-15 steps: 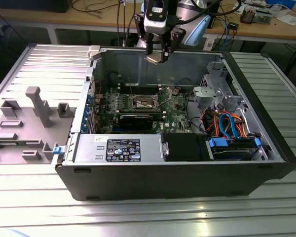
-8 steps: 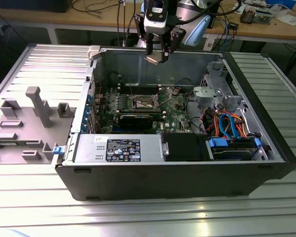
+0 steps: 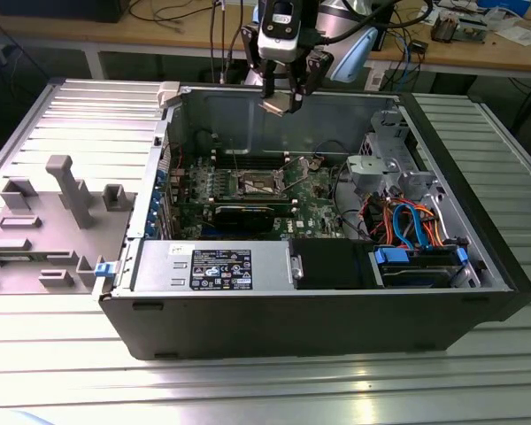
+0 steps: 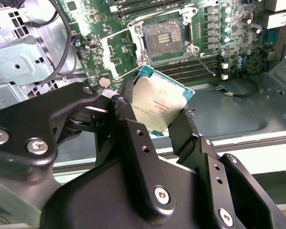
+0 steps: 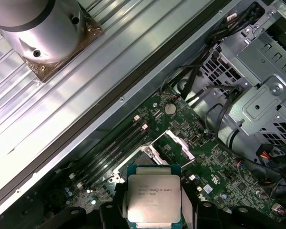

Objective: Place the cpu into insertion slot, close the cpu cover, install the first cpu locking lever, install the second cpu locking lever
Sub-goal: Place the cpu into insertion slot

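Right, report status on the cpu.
End effector shut on cpu, held above the case. Insertion slot empty, uncovered. Nothing seen blocking it.

Silver-topped cpu held aloft, insertion slot dark, uncovered, cpu cover hinged open.

arm: overhead, wrist pointing down | hand: clamped on cpu

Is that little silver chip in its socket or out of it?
Out. The gripper is shut on the cpu, held above the green board; the insertion slot shows its bare dark centre.
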Motion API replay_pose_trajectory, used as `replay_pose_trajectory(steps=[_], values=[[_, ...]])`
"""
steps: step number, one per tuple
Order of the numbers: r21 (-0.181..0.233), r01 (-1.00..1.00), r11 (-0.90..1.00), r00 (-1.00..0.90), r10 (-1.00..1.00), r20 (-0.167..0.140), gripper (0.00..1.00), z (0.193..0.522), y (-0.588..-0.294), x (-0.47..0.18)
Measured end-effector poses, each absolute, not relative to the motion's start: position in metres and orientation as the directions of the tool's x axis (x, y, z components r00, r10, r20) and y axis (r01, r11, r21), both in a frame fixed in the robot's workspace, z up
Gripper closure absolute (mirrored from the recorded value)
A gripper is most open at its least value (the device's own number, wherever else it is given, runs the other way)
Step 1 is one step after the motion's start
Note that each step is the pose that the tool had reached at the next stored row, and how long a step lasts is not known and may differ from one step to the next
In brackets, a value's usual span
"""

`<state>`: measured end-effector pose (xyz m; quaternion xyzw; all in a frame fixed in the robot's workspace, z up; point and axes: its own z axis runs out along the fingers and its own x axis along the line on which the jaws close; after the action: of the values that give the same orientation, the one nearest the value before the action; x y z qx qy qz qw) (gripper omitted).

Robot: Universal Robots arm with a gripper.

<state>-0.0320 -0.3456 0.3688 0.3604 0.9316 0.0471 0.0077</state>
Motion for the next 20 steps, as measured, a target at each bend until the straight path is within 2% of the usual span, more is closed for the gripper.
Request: replay_pose_trajectory(steps=[20], values=[[0.094,0.764,0.638,-0.642,0.767,0.018,0.46,0.3650,-0.3455,-0.0320]])
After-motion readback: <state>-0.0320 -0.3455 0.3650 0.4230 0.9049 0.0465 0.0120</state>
